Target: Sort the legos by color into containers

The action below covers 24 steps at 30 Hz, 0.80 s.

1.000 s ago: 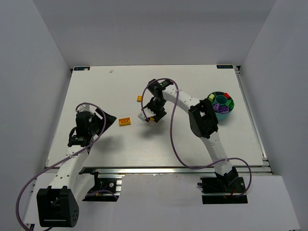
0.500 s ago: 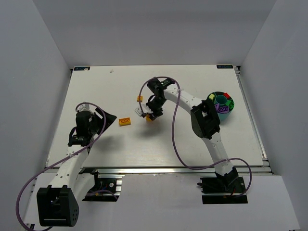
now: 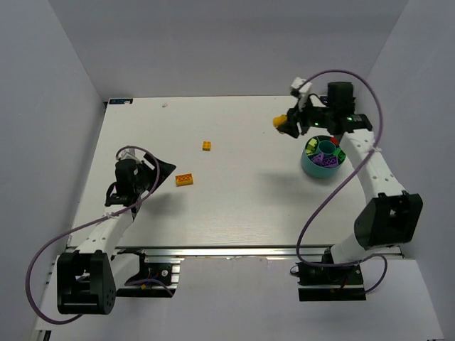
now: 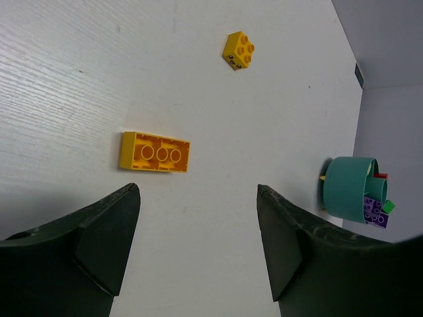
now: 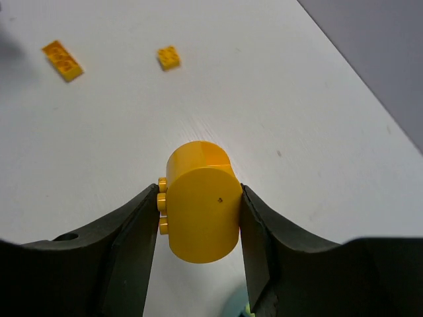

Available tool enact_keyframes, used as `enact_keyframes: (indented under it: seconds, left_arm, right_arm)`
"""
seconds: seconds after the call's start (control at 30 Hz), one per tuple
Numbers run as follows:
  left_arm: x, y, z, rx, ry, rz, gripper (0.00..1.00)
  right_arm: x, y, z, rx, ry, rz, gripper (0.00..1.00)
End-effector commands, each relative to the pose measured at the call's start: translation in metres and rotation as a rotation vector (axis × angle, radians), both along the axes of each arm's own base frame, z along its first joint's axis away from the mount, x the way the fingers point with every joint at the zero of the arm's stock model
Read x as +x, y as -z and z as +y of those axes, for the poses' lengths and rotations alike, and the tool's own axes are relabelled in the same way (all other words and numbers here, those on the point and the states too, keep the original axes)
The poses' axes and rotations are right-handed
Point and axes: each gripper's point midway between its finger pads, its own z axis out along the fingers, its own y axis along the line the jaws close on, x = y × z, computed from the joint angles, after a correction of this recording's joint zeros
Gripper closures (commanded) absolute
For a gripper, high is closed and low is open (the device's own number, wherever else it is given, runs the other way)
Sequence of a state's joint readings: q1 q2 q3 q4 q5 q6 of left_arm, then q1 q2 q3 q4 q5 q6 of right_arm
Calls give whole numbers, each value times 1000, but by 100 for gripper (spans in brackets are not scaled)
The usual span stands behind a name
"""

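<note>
The oval orange-yellow lego [image 5: 201, 205] sits pinched between my right fingers [image 5: 129, 247], above the table [image 3: 242, 206] and just left of the teal bowl [image 3: 315, 170], not yet over it. If I release early, or its smooth sides slip, it will land outside. Two legos lie loose, a flat orange brick [image 3: 185, 179] and a small square brick [image 3: 205, 145]. There is one bowl. My left fingers [image 4: 99, 238] hang spread and empty.
</note>
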State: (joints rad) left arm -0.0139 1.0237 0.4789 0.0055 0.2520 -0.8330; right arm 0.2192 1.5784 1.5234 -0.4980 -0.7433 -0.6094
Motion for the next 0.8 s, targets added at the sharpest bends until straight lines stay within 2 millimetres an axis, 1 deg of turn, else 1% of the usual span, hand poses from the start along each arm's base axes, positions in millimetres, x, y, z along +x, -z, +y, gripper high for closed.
enact_keyframes:
  seconds: [0.0,0.03,0.07,0.1,0.13,0.17,0.2,0.27,0.3,0.37,0.47,0.5,0.53,0.57,0.73,0.77]
  left_arm:
    - [14,-15,-5,-30,25,-62,19]
    - [17,-17,-6,-32,33,-71,19]
    - [20,-16,-7,-35,35,-66,19]
    - [21,-17,-7,-38,37,-67,19]
    - [23,-17,-8,-39,41,-72,19]
    - [24,-18,-8,-41,44,-75,19]
    - [25,-16,-9,-43,44,-67,19]
    - [26,-16,-11,-48,57,-66,19]
    - [26,-15,-11,-49,58,-63,19]
    - [27,-16,-12,-52,62,-65,19]
    - [27,-16,-12,-51,64,-64,19]
    - [27,-16,-12,-51,66,-65,19]
    - [26,-16,-12,-51,66,-65,19]
    - [26,-15,-12,-52,65,-63,19]
    - [21,-11,-12,-62,59,-57,19]
    - [20,-13,-12,-63,59,-61,20]
  right_arm:
    - [13,-12,-43,140,291,110,100]
    - [15,-11,-60,145,358,115,100]
    - [11,-17,-73,163,417,116,100]
    - [16,-4,-98,143,519,128,100]
    - [14,0,-106,137,552,133,100]
    - [13,0,-121,140,599,128,100]
    - [15,9,-139,147,678,153,100]
    - [17,16,-154,162,732,182,100]
    - [19,19,-167,182,780,204,100]
    - [22,28,-184,205,830,234,100]
    - [25,36,-194,236,849,254,100]
    - [26,38,-194,237,844,253,100]
    - [29,36,-194,239,836,228,100]
    - [31,43,-194,235,833,235,100]
    - [42,56,-197,247,829,238,100]
    - [44,61,-196,250,827,250,98]
